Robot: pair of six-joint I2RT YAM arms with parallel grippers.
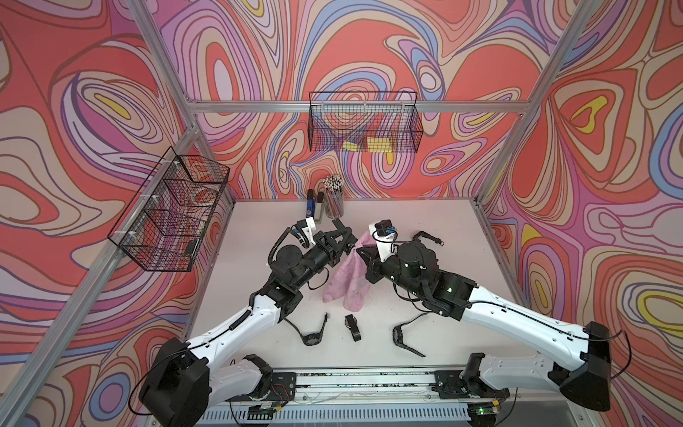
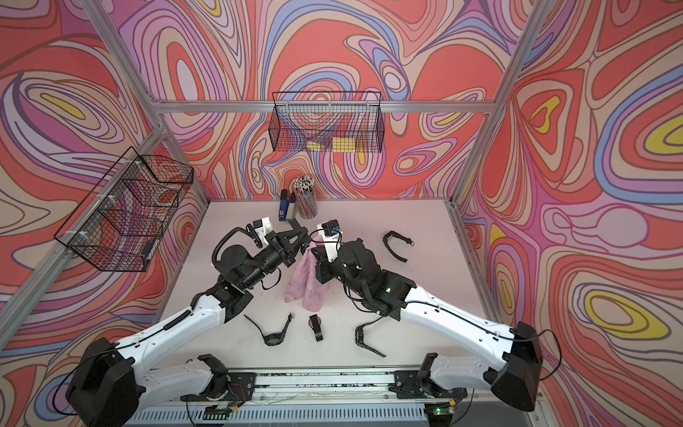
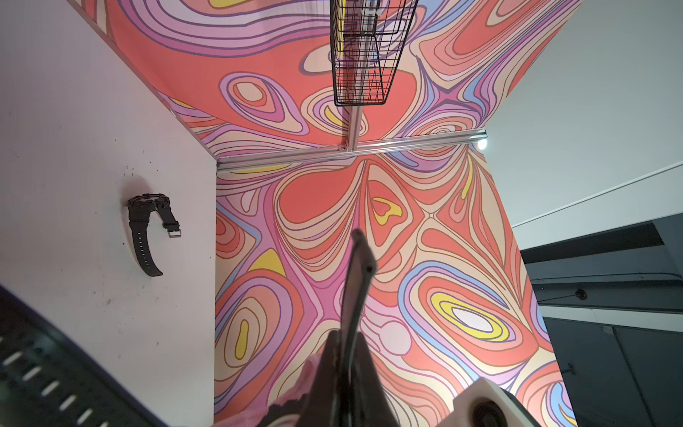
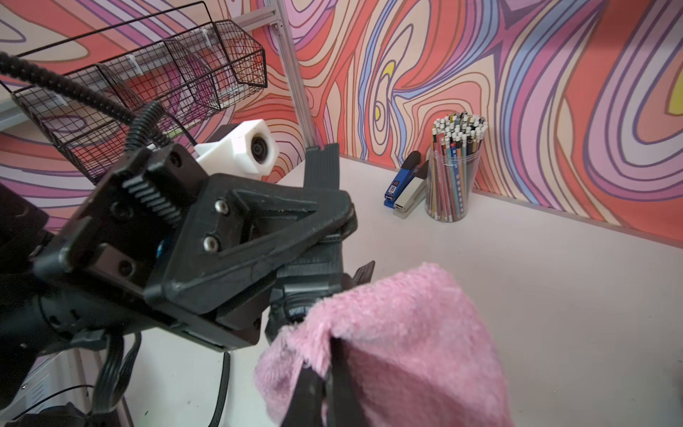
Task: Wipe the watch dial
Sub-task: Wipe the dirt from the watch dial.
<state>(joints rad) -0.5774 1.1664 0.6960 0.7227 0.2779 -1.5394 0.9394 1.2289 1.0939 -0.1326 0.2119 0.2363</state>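
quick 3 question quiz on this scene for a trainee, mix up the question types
1. True or false: the right gripper is shut on the pink cloth.
2. What stands beside the blue stapler at the back of the table? A) a clear cup of pencils B) a mug C) a bottle
3. Fill in: the left gripper is shut on a black ____.
Key: 1 true; 2 A; 3 watch.

We find the cloth (image 1: pixel 345 281) at centre, a watch (image 1: pixel 352 327) before it, pencil cup (image 1: pixel 333 201) behind, stapler (image 1: pixel 311 207) left of cup.
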